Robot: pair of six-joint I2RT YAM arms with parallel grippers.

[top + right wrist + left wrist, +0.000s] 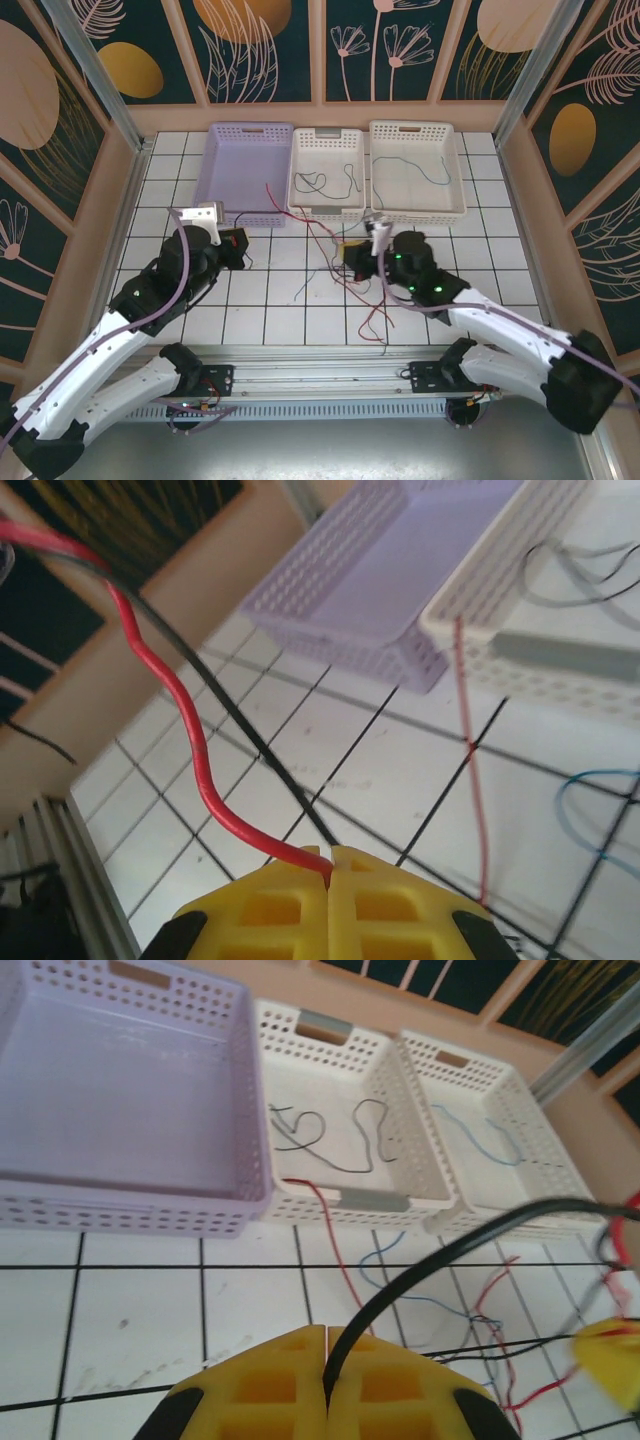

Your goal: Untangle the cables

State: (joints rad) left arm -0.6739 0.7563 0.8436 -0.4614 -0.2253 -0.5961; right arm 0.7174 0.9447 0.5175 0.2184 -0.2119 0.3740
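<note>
Room: a white tiled table (250, 320) with black grid lines, closed in by walls (260, 50) of dark flower panels.
Cables: a loose tangle (340, 272) of thin red, blue and black strands lies on the table, a little right of the middle and closer to the near edge than to the far one.
Black cable (420, 1270): it comes out between the pads of the left gripper (327, 1345) and bends to the right, toward the tangle.
Red cable (185, 720): it comes out between the pads of the right gripper (330, 865) and climbs up and to the left.
Grippers: both are closed, each pinching one strand.
Key relation: the tangle lies between the two grippers, just beside the right one and well apart from the left one, so the held strands run roughly left to right.
Next move, my judgement: pulling the two arms apart sideways should draw the black strand out of the knot.
Baskets: three in a row at the far edge, namely a purple basket (215, 135), a middle basket (327, 131) and a right basket (415, 126).
Sorted so far: two dark cables (310, 1135) in the middle one, one blue cable (425, 170) in the right one, none in the purple one.
Count in the tangle: I cannot tell exactly.
</note>
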